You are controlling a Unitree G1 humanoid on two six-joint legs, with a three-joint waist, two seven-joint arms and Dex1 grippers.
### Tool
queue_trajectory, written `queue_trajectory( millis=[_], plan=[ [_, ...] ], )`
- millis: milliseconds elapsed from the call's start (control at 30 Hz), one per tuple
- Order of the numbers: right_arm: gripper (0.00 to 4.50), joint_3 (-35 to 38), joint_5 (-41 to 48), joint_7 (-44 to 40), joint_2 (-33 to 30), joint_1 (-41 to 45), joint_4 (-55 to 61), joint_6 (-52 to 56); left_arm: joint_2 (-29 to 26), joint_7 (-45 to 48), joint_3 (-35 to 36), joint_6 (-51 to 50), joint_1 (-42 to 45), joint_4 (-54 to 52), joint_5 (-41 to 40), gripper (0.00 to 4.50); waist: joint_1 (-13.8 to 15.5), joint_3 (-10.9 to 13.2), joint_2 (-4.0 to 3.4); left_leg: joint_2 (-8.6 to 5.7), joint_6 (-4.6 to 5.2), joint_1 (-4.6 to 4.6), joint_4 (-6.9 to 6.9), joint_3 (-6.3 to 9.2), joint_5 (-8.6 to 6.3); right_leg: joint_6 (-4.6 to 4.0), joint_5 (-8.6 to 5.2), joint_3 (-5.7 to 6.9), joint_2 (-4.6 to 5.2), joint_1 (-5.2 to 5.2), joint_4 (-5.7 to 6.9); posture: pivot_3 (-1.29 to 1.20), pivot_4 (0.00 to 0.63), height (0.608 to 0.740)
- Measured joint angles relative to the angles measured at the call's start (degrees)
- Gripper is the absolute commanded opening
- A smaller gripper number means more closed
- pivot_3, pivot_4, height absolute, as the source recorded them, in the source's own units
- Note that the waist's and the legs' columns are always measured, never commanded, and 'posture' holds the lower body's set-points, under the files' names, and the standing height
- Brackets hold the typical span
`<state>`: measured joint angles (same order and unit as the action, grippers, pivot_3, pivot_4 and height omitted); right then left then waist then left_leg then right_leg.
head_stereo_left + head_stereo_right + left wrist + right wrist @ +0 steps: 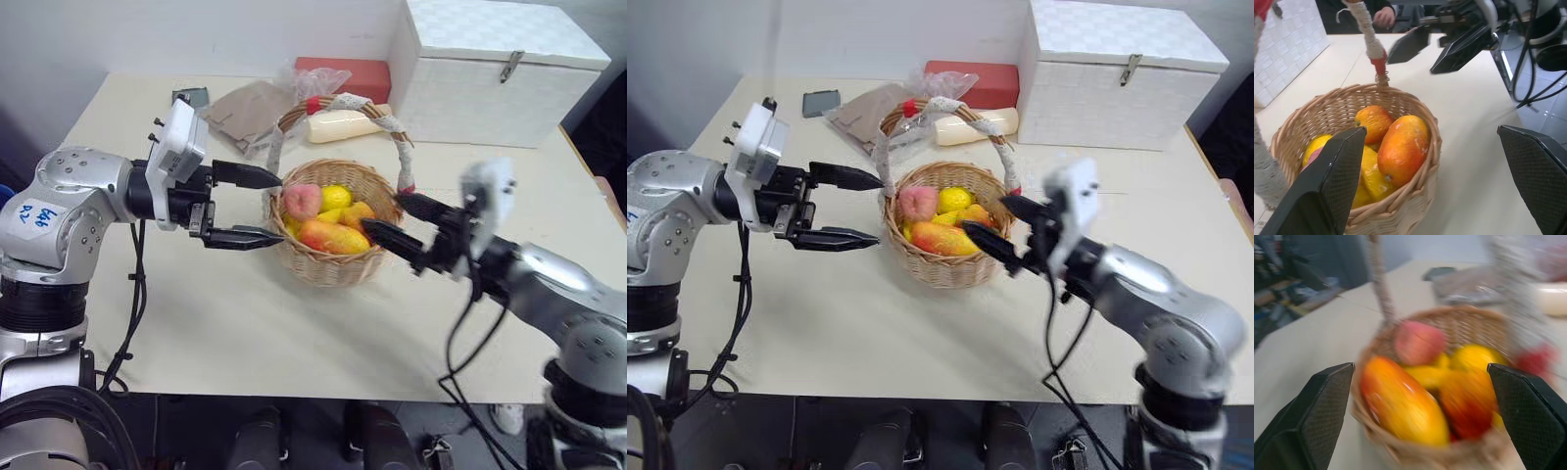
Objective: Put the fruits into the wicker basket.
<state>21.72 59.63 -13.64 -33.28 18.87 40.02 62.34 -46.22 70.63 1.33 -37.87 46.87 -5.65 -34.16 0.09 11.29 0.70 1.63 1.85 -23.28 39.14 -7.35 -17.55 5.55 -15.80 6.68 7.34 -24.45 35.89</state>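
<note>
- Resting inside the wicker basket (333, 264) are the peach (302, 201), small mango (356, 213) and large mango (333, 236), so the task looks finished.
- Left gripper (257, 207) and right gripper (397, 221) flank the basket, fingers spread, holding nothing.

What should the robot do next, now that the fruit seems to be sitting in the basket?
Probably just draw the right gripper back from the wicker basket and stop. The pink peach, the small mango and the large mango all lie inside it, both grippers are open and empty, and the left gripper hangs beside the rim. No fruit lies on the table.
</note>
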Motion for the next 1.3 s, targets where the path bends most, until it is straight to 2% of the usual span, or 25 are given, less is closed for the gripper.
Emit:
queue_trajectory(
  millis=[67,167,367,500,600,900,967,1133,1200,1300],
  plan=[
    [4.47,1.59,-0.37,0.95,-1.51,-2.23,0.65,-0.28,0.62,-0.21,-0.16,0.21,0.02,0.06,0.1,4.5,-0.43,0.0,0.0,0.06,-0.01,0.09,0.0,-0.1,0.01,-0.02,0.01,-0.1,-0.06,0.0,0.02,0.0,0.15,0.74],
    [4.47,-0.37,-4.39,3.46,-1.0,-1.15,-1.21,-2.47,1.07,-0.4,-0.3,0.71,0.05,0.12,0.43,4.5,-0.94,0.0,0.0,0.07,-0.07,0.23,0.0,-0.19,0.04,-0.04,0.0,-0.26,-0.08,-0.05,0.0,0.0,0.15,0.74],
    [4.47,-13.13,-16.86,5.41,7.85,7.27,-12.01,-12.02,1.19,-0.4,-0.92,1.73,0.52,2.08,1.45,4.5,-1.59,0.0,0.0,0.09,-0.09,0.16,-0.02,-0.19,0.06,-0.06,-0.01,-0.29,-0.13,-0.11,0.15,0.0,0.15,0.74],
    [4.47,-18.01,-23.83,4.99,12.11,10.81,-18.71,-18.84,1.19,-0.49,-1.44,1.99,1.28,2.04,1.97,4.5,-1.59,0.0,0.0,0.07,-0.05,0.01,-0.02,-0.22,0.03,-0.02,0.01,-0.29,-0.12,-0.19,0.07,0.0,0.15,0.74],
    [3.84,-20.55,-29.46,1.97,12.23,11.64,-22.12,-26.09,1.02,-0.58,-1.42,2.09,1.28,2.01,1.99,4.5,-1.35,0.0,0.0,0.04,-0.01,0.0,-0.02,-0.21,0.0,0.0,0.01,-0.26,-0.1,-0.16,0.01,0.0,0.15,0.74],
    [0.73,-20.23,-32.41,0.52,14.6,10.2,-23.74,-29.67,0.57,-1.56,-1.26,1.64,1.09,1.42,1.94,4.5,-1.59,0.0,0.0,0.07,-0.04,0.04,-0.02,-0.22,0.02,0.02,0.03,-0.3,-0.11,-0.16,0.08,0.0,0.15,0.74],
    [0.22,-19.26,-32.39,0.28,14.53,9.29,-23.13,-29.64,0.59,-1.89,-1.26,1.63,1.09,1.44,1.94,4.5,-1.5,0.0,0.0,0.07,-0.03,0.03,-0.02,-0.21,0.02,0.02,0.03,-0.29,-0.1,-0.16,0.06,0.0,0.15,0.74],
    [0.21,-17.83,-30.98,-1.67,12.8,6.33,-18.7,-28.93,1.27,-2.14,-1.43,1.66,1.21,1.51,1.93,4.5,-1.44,0.0,-0.01,0.06,-0.03,0.01,-0.03,-0.21,0.02,0.02,0.03,-0.28,-0.1,-0.17,0.06,0.0,0.15,0.74],
    [0.21,-14.4,-29.17,-3.14,8.89,4.81,-15.61,-27.73,1.6,-2.05,-1.58,1.7,1.43,1.95,1.94,4.5,-1.0,0.02,-0.03,0.03,0.0,-0.01,-0.02,-0.22,0.0,0.03,0.03,-0.29,-0.08,-0.17,0.03,0.0,0.15,0.74],
    [0.21,-4.01,-26.74,-4.94,0.2,2.73,-12.62,-25.63,2.64,-1.58,-1.86,1.99,2.22,2.34,1.96,4.5,0.0,0.01,-0.01,0.0,0.05,0.02,0.01,-0.23,-0.02,0.08,0.06,-0.27,-0.05,-0.09,-0.04,0.0,0.15,0.74]
  ],
)
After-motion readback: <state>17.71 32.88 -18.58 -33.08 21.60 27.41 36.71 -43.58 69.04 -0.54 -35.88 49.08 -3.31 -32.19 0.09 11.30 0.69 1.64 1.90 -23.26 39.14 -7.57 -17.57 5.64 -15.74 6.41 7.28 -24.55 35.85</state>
